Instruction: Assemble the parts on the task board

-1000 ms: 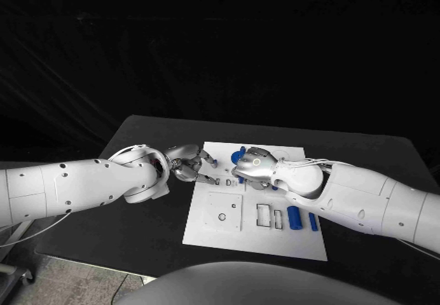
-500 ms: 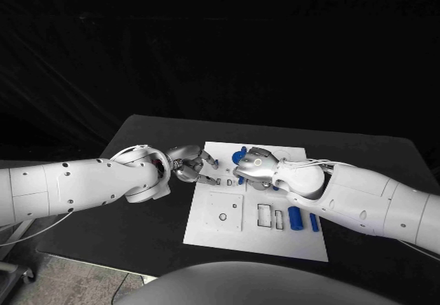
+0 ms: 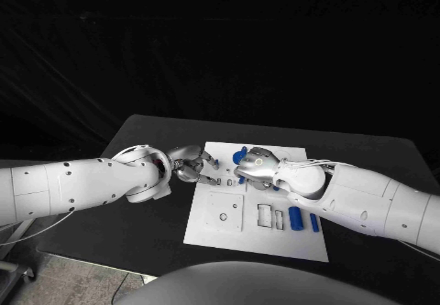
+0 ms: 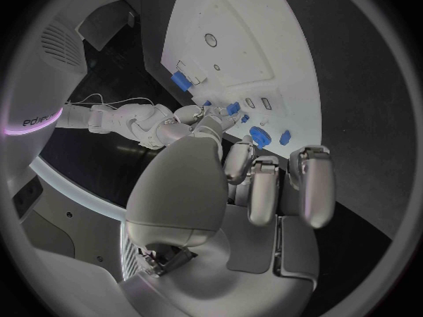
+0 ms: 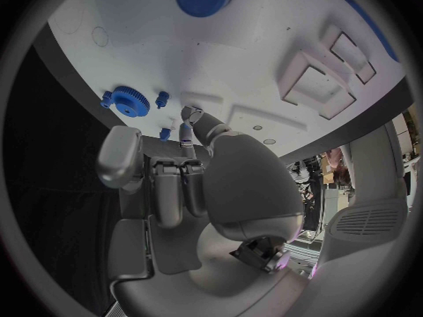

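Observation:
The white task board (image 3: 213,230) lies in the middle of the black table. My left hand (image 3: 191,166) hovers at the board's left edge with its fingers (image 4: 264,187) curled in, and nothing shows in them. My right hand (image 3: 257,166) is held above the board's far half with its fingers (image 5: 168,179) curled. I cannot tell whether it pinches anything. A blue gear (image 5: 130,100) and two small blue pegs (image 5: 163,98) stand close to that hand. A round blue part (image 3: 240,152) sits between the two hands.
Two long blue parts (image 3: 294,217) lie on the board's right side, near rectangular slots (image 3: 264,215). A square plate with a hole (image 3: 223,211) occupies the near left of the board. Black table (image 3: 137,210) surrounds the board on all sides.
My right hand has stayed where it was. The left hand has hardly moved.

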Available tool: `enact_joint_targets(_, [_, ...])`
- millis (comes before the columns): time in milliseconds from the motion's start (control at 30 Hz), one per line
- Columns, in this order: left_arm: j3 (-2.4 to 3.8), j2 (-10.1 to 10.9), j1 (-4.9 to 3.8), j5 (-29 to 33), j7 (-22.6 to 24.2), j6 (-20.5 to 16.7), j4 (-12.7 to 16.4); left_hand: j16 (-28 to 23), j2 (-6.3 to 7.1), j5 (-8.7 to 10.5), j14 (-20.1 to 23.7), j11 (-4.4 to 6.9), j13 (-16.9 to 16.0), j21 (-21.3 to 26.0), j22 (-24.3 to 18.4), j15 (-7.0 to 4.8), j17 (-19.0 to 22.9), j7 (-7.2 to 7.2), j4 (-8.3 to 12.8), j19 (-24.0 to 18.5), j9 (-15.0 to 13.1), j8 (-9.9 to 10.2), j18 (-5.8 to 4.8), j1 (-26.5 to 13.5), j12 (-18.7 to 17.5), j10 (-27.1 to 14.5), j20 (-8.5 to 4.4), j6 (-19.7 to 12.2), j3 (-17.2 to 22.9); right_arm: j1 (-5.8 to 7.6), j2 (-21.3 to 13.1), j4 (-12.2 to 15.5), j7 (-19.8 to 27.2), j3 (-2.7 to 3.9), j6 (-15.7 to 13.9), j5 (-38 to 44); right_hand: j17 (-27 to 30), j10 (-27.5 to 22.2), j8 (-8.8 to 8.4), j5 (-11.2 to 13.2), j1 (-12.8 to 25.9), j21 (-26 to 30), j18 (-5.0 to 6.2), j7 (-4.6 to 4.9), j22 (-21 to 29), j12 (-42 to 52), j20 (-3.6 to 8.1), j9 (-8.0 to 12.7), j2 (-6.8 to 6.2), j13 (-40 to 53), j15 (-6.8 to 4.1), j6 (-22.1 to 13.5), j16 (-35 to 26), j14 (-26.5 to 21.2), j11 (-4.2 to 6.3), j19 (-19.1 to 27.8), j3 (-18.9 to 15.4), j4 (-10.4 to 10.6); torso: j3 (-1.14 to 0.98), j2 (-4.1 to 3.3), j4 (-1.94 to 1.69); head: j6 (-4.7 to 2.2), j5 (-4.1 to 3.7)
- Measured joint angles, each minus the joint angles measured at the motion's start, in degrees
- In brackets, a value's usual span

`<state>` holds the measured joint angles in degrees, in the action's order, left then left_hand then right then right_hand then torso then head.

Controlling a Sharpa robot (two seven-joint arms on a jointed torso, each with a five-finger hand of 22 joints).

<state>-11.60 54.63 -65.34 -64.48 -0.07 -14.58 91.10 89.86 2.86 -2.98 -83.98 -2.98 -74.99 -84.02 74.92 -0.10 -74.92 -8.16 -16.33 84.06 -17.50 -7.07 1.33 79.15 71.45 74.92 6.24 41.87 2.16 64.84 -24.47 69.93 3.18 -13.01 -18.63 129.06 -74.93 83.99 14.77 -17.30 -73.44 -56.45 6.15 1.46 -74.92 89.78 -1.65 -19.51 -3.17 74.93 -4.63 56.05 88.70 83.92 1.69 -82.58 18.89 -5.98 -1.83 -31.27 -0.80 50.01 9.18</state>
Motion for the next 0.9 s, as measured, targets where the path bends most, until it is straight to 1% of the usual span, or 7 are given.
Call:
enact_joint_targets(100, [-0.01,-0.04,0.0,0.11,-0.04,0.1,-0.03,0.0,0.0,0.0,0.0,0.0,0.0,0.0,0.0,0.0,0.0,0.0,0.0,0.0,0.0,0.0,-0.01,0.0,0.0,0.0,0.0,0.0,0.0,0.0,-0.09,0.0,-0.08,0.0,0.02,-0.14,0.0,0.0,0.0,0.24,0.0,0.0,0.0,0.0,0.0,0.0,0.0,0.0,0.0,0.0,0.0,0.0,0.0,0.0,0.0,0.0,-0.06,0.07,0.0,0.0,0.01,0.0,0.0])
enact_joint_targets(233, [-0.01,-0.07,0.0,0.18,-0.09,0.2,-0.08,0.0,0.0,0.0,0.0,0.0,0.0,0.0,0.0,0.0,0.0,0.0,0.0,0.0,0.0,0.0,0.0,0.0,0.0,0.0,0.0,0.0,0.0,0.0,-0.22,0.01,-0.18,0.0,0.06,-0.39,0.0,0.01,-1.74,1.04,0.0,0.25,0.0,-0.26,0.0,0.0,0.0,0.44,0.0,0.0,-0.21,-1.46,0.0,0.21,0.41,0.0,-0.31,0.3,0.01,0.0,0.01,0.0,0.0])
enact_joint_targets(367, [-0.02,-0.07,0.0,0.24,-0.16,0.28,-0.09,0.0,0.0,0.0,0.0,0.0,0.0,0.0,0.0,0.0,0.0,0.0,0.0,0.0,0.0,0.0,0.0,0.0,0.0,0.0,0.0,0.0,0.0,0.0,-0.37,0.06,-0.29,0.0,0.05,-0.64,0.01,0.01,-5.97,2.91,0.62,0.45,0.0,-0.97,0.01,0.0,0.0,2.49,-0.62,0.0,-0.41,-6.27,0.0,0.0,0.41,0.0,-0.94,0.94,0.02,0.0,0.01,0.0,0.05])
enact_joint_targets(433, [-0.02,-0.06,0.0,0.27,-0.21,0.32,-0.1,0.0,0.0,0.0,0.0,0.0,0.0,0.0,0.0,0.0,0.0,0.0,0.0,0.0,-0.01,0.0,-0.01,0.0,0.0,0.0,0.0,0.0,0.0,0.0,-0.46,0.08,-0.36,0.0,0.02,-0.76,0.01,0.03,-7.38,3.82,0.85,0.45,0.0,-1.32,0.01,0.0,0.0,3.34,-0.85,0.0,-0.41,-8.1,0.0,0.0,0.83,0.0,-1.27,1.27,0.02,0.0,0.0,0.0,0.1])
enact_joint_targets(533, [-0.03,-0.06,0.0,0.3,-0.26,0.4,-0.11,0.0,0.0,0.0,0.0,0.0,0.0,0.0,-0.01,0.0,0.01,0.0,0.0,0.0,-0.01,0.0,0.0,0.0,0.0,0.0,0.0,0.0,0.0,0.0,-0.54,0.11,-0.42,0.0,-0.02,-0.96,0.01,0.01,-9.06,5.35,1.1,0.72,0.01,-1.78,0.01,0.0,0.22,4.6,-1.17,0.0,-0.43,-10.27,0.0,0.02,0.83,-0.22,-2.05,2.05,0.02,0.01,-0.02,0.0,0.12])
enact_joint_targets(700, [-0.03,-0.06,0.0,0.44,-0.36,0.56,-0.22,0.0,0.0,0.0,0.0,0.0,0.0,0.0,-0.01,0.0,0.01,0.0,0.0,0.0,-0.01,0.0,0.0,0.0,0.0,0.0,0.0,0.0,0.0,0.0,-0.67,0.27,-0.54,0.0,-0.1,-1.36,0.01,0.01,-9.71,6.56,0.81,1.1,0.01,-2.4,0.01,0.0,0.22,5.56,-1.46,0.0,-0.62,-10.91,0.0,0.21,0.83,-0.22,-2.85,2.85,0.02,0.01,-0.02,0.0,0.16])
enact_joint_targets(900, [-0.04,-0.07,0.0,0.6,-0.44,0.65,-0.24,0.0,0.0,0.0,0.0,0.0,0.0,0.0,-0.01,0.0,0.01,0.0,0.0,0.0,-0.01,0.0,0.0,0.0,0.0,0.0,0.0,-0.01,0.0,0.19,-1.88,1.54,-0.86,0.01,-0.9,-1.96,0.02,0.01,-9.71,7.33,1.11,1.32,0.01,-2.41,0.02,0.0,0.22,5.96,-1.76,0.0,-0.62,-10.92,-0.07,0.21,0.82,-0.22,-3.35,3.35,0.02,0.01,-0.02,0.0,0.26])
